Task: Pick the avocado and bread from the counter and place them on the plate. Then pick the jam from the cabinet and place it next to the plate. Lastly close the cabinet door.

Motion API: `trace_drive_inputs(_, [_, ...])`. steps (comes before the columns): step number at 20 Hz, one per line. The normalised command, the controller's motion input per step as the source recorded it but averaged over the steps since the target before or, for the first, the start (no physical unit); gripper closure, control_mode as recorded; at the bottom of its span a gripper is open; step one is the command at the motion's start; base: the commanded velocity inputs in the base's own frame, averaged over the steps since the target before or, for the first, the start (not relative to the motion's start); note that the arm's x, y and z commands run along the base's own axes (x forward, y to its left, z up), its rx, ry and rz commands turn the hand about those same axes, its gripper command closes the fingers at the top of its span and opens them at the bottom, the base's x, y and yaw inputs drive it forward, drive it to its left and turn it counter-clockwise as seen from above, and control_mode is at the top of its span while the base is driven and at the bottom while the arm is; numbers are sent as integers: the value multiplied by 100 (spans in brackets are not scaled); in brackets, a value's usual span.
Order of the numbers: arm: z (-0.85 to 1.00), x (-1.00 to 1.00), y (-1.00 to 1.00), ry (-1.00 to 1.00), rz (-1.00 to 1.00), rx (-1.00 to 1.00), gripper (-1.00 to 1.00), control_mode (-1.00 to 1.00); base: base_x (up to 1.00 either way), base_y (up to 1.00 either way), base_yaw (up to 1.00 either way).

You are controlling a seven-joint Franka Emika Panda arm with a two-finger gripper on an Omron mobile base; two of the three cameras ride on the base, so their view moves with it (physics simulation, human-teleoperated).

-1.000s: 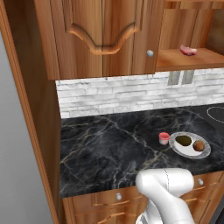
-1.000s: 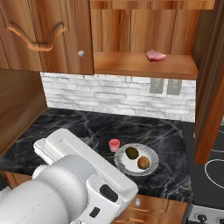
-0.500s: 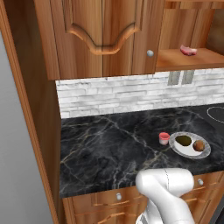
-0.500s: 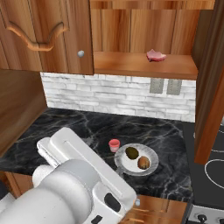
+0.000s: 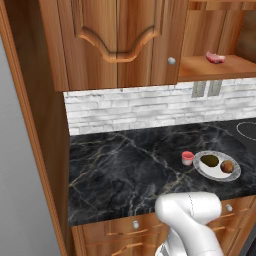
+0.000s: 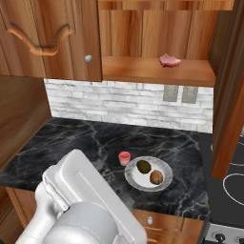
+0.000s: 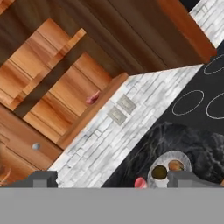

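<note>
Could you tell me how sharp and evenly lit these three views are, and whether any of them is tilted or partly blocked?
Left base view: even, soft light, no glare; plate crisp. Right base view: equally flat lighting; the arm's white body blocks the lower left, jam clear. Hand view: rolled diagonally, softer, with a dark shadowed band across the cabinet.

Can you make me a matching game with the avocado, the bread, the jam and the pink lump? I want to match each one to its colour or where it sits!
Things:
1. avocado
2. bread
3. jam
4. pink lump

Matches:
A. up on the open cabinet shelf
B. on the counter, just beside the plate
C. dark olive, on the plate
D. orange-brown, on the plate

Pairs: 1-C, 2-D, 3-B, 4-A
</note>
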Motion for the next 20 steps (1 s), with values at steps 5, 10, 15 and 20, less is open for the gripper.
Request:
trace_drive_inputs(5, [0, -9, -39, -12, 0, 21, -100, -100, 0, 0, 0])
trace_drive_inputs(10, [0, 0, -50, -10, 0, 23, -100, -100, 0, 0, 0])
trace_drive_inputs(15, [0, 0, -34, -14, 0, 22, -100, -100, 0, 0, 0])
trace_drive_inputs(20, [0, 0, -33, -13, 0, 21, -100, -100, 0, 0, 0])
